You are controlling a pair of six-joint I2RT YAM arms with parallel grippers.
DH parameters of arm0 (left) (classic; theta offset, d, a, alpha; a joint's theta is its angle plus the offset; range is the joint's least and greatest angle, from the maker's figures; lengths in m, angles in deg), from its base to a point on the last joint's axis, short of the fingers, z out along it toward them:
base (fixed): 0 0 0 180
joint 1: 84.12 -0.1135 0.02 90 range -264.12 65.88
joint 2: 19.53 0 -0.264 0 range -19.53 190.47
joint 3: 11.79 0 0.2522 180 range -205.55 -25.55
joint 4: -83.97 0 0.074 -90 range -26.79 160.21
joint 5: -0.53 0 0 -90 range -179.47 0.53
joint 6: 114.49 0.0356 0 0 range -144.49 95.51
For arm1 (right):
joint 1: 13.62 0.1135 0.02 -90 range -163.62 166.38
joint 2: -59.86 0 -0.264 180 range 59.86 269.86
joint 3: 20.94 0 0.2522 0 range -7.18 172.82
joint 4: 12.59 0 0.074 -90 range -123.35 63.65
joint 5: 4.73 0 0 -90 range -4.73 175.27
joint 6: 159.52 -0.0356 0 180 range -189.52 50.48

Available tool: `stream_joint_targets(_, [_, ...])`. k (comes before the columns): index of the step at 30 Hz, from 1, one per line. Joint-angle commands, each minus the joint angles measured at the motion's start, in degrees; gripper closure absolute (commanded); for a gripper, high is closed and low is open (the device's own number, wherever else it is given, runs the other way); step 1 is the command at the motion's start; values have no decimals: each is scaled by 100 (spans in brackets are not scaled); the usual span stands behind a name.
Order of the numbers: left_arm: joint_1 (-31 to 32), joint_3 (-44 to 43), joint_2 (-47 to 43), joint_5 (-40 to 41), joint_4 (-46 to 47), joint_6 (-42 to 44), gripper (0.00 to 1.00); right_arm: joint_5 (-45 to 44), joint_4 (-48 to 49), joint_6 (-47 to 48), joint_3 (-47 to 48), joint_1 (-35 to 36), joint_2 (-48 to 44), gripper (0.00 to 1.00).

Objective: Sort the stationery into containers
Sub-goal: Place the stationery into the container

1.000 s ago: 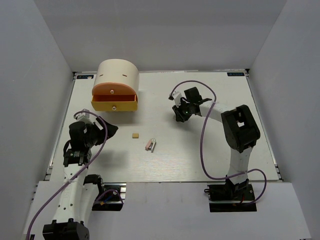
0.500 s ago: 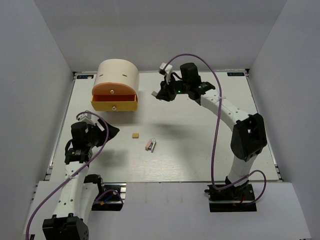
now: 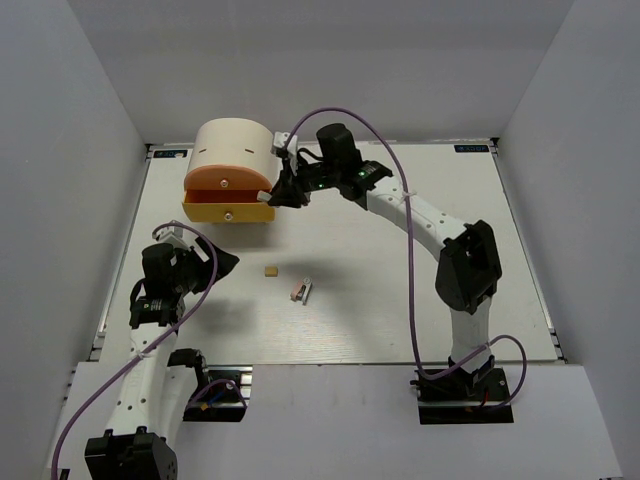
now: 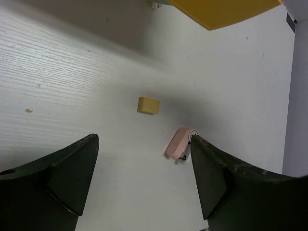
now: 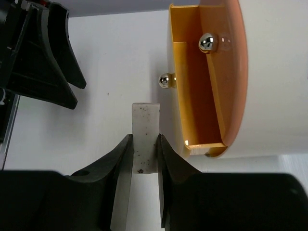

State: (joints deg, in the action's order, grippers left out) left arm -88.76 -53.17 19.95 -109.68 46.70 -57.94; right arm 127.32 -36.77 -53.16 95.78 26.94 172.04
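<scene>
My right gripper (image 3: 275, 195) is shut on a grey speckled eraser (image 5: 145, 120) and holds it above the table, just right of the pulled-out yellow drawer (image 5: 195, 96) of the cream cylindrical box (image 3: 235, 148). The orange tier (image 3: 222, 180) above the drawer is closed. A tan eraser (image 3: 271, 270) and a pinkish-white clip (image 3: 302, 290) lie on the table in the middle. My left gripper (image 4: 144, 163) is open and empty, low over the table, left of the tan eraser (image 4: 148, 105) and the clip (image 4: 179, 143). No markers are in view.
The white table (image 3: 420, 290) has raised edges and grey walls around it. Each drawer front has a shiny round knob (image 5: 165, 80). My left arm (image 5: 43, 53) shows at the top left of the right wrist view.
My right arm has swung left from the table's middle right over to the yellow drawer, carrying the grey eraser. The left arm has barely moved.
</scene>
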Motion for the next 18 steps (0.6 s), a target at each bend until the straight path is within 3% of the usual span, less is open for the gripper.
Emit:
stream_joint_targets(1, [25,11,-29,-80,101,14,13,234,83,332,418,119,137,100])
stream_joint_targets(18, [25,11,-29,-80,101,14,13,278,259,447,1200,110,937,100])
